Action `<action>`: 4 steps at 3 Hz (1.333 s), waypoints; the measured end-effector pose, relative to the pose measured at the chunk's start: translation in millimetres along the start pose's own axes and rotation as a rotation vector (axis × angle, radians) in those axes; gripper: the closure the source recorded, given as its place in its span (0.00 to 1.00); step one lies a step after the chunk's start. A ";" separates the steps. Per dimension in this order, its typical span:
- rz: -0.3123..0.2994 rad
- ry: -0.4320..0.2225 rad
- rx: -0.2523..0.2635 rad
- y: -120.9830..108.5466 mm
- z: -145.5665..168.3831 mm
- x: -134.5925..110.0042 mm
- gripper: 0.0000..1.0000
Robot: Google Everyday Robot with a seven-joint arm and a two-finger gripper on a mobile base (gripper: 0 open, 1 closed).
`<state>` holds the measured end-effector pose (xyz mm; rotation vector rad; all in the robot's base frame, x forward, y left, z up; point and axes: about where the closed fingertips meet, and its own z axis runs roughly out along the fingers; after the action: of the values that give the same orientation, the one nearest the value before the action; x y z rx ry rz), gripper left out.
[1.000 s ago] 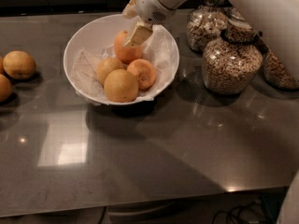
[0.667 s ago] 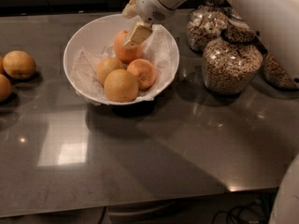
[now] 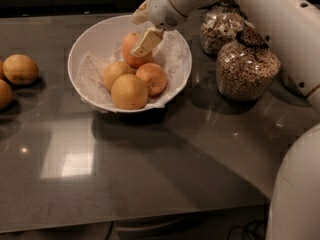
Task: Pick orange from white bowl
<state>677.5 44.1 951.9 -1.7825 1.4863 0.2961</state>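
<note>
We judge the task about midway: the reach is still under way, the lift yet to come. The hand [image 3: 144, 43] is over the white bowl [image 3: 76, 59], at its back, open just above the orange [image 3: 131, 48] and still coming down around it. The hand is spread, not yet pinching the fruit. The orange sits in the bowl on the crinkled paper, behind three other fruits: two paler ones [image 3: 129, 91] and a rounder deep-orange one [image 3: 152, 79], all close below it. What remains, as we read it, is the rest of the reach and a secure grip, then a lift clear of the rim without dragging the neighbours or the paper. Three more fruits [image 3: 20, 69] lie on the tabletop [image 3: 175, 159] to the left, and the glass jars [image 3: 246, 69] stand to the right, apart from the bowl.
</note>
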 end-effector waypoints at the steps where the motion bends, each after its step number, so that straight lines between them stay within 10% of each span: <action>1: 0.020 -0.031 -0.052 1.9 7.0 0.9 0.32; 4: 0.055 -0.047 -0.203 15.4 33.2 4.0 0.36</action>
<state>674.4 63.7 920.9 -1.8804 1.5181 0.5291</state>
